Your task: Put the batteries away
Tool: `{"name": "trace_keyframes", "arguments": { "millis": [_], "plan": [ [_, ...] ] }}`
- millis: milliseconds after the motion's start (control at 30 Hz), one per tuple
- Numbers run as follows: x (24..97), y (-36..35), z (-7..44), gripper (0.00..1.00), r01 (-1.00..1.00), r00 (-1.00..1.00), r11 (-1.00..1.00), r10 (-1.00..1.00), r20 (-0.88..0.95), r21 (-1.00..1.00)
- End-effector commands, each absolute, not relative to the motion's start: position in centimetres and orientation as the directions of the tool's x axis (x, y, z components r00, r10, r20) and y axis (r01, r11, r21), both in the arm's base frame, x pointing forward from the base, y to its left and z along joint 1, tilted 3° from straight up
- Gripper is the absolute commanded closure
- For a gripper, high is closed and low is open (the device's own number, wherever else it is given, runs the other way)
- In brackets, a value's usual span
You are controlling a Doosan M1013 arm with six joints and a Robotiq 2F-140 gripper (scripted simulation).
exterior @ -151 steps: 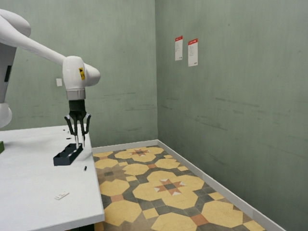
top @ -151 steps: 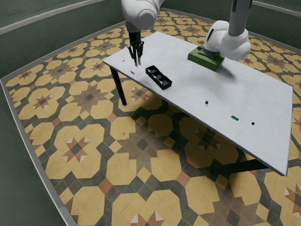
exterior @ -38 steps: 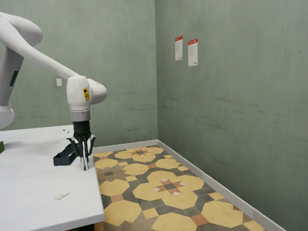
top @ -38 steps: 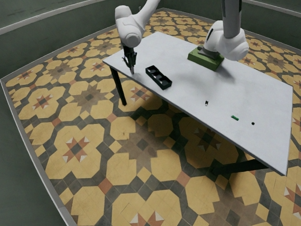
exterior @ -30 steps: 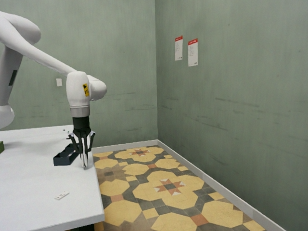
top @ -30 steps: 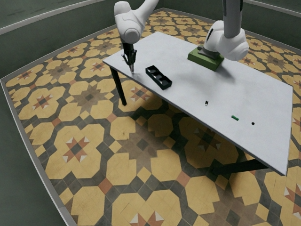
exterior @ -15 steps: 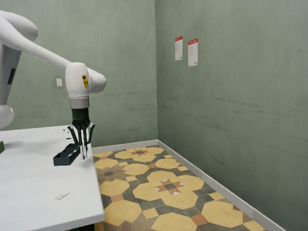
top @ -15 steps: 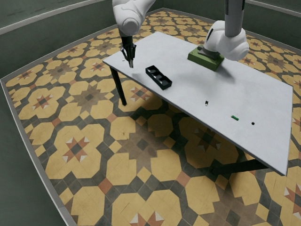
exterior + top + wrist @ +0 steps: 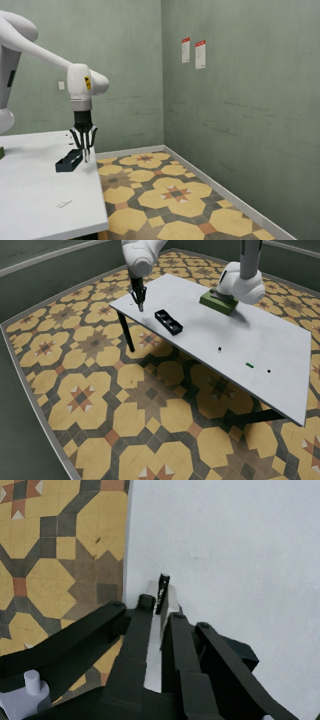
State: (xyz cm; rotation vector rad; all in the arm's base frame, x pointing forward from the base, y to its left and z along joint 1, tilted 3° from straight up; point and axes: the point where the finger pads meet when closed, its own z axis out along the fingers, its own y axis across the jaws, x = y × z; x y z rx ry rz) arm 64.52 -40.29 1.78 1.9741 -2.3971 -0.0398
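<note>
Evidently, the fingers (image 9: 141, 307) (image 9: 86, 155) are clenched on a slim dark piece (image 9: 86, 161) (image 9: 162, 594), probably a battery, held above the table (image 9: 284, 343) (image 9: 25, 193) (image 9: 240, 540). In the top view the bins (image 9: 175, 332) (image 9: 64, 167) (image 9: 245, 652) lie just to the right of the fingers, so a short sideways carry seems called for. The piece's long axis is seen to run roughly along the table's edge, as does the row of bins; little turning should be needed, though an end could be caught on a wall. Three compartments are joined in one dark block, flat on the table; which is marked K cannot be read, nor can small contents be ruled out. To the right, well apart, a green cylinder (image 9: 249, 365) (image 9: 70, 137), perhaps another battery, is left lying between a dark disc (image 9: 269, 371) (image 9: 66, 134) and a black-and-white piece (image 9: 219, 349) (image 9: 71, 143).
</note>
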Motion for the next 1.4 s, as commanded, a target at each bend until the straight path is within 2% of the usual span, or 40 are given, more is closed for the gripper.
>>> {"name": "trace_keyframes", "arguments": {
  "millis": [0, 1267, 1367],
  "plan": [
    [64.3, -38.9, 1.9, 0.88, -0.981, -0.192, 0.192, -0.981, 0.012, 0.041],
    [60.8, -20.0, 2.0, 0.88, -0.981, -0.192, 0.192, -0.981, 0.012, 0.041],
    [60.4, -18.3, 2.0, 0.88, -0.95, -0.309, 0.309, -0.951, 0.016, 0.039]
  ]
}}
